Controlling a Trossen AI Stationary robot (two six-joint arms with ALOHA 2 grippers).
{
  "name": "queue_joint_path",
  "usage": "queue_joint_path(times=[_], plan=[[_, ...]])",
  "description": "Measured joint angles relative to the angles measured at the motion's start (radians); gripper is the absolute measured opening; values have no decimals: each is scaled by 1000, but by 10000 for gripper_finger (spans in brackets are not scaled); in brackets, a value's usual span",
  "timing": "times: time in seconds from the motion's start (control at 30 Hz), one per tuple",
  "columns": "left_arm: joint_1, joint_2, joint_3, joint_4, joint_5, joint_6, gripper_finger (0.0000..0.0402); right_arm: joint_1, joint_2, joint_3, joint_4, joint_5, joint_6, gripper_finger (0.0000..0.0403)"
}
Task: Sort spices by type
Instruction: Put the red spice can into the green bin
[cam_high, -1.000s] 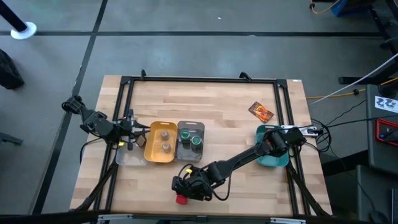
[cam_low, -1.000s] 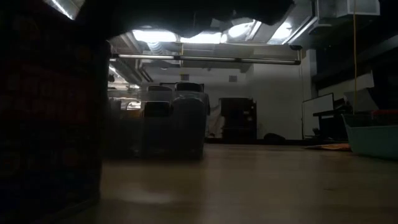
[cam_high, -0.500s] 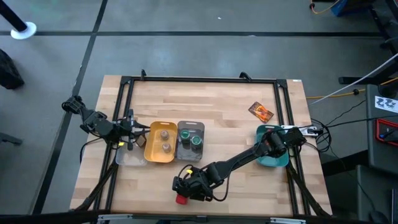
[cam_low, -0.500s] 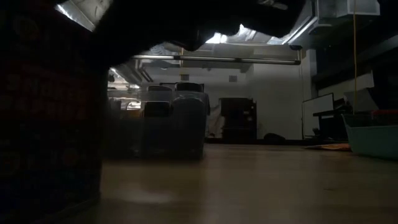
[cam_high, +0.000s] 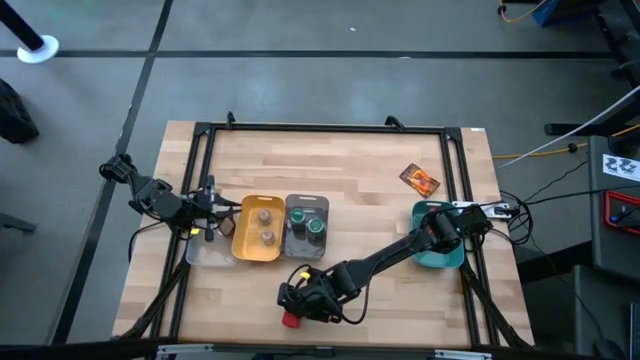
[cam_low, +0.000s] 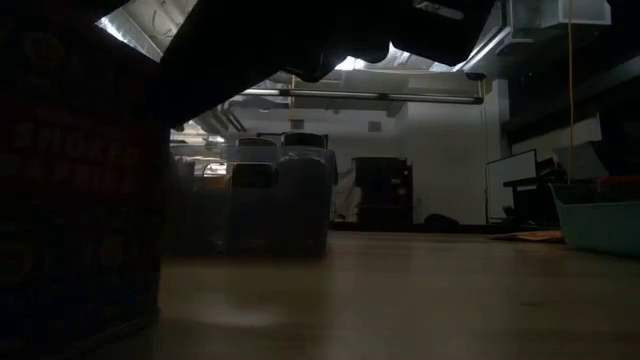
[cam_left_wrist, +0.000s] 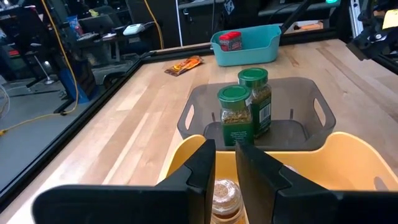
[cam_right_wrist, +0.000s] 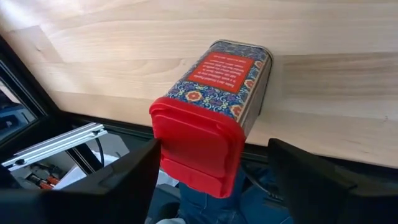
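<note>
A red-lidded patterned box (cam_right_wrist: 211, 118) stands upright by the table's near edge and fills the left of the low view (cam_low: 80, 200). My right gripper (cam_right_wrist: 214, 148) hangs over it, slanting down, open, one finger on each side of the red lid (cam_high: 292, 320). Two tan jars (cam_high: 266, 224) stand in the yellow tray (cam_high: 240, 240). Two green-lidded jars (cam_left_wrist: 244, 109) stand in the grey tray (cam_left_wrist: 311, 106). Another red box (cam_left_wrist: 230, 40) sits in the teal tray (cam_left_wrist: 255, 43). A brown-orange packet (cam_high: 420, 179) lies flat at the far right. My left gripper (cam_left_wrist: 225, 155) waits at the yellow tray's left end, a narrow gap between its fingers. My right gripper's fingers flank the red box's lid (cam_right_wrist: 193, 149) from above, slanting. One finger (cam_right_wrist: 134, 180) stands right against the lid's side and the other (cam_right_wrist: 311, 180) stands off it with a gap. I cannot tell whether the near finger touches the lid.
A clear tray (cam_high: 210, 254) lies near the left arm, beside the yellow one. A black frame (cam_high: 320, 128) runs round the tabletop. Bare wood stretches across the far half and between the grey and teal trays.
</note>
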Motion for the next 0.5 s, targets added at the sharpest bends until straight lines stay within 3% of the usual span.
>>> queue_joint_path(times=[0.5], plan=[[0,0,0,0,0,0,56,0,0,0,29,26,32,294]])
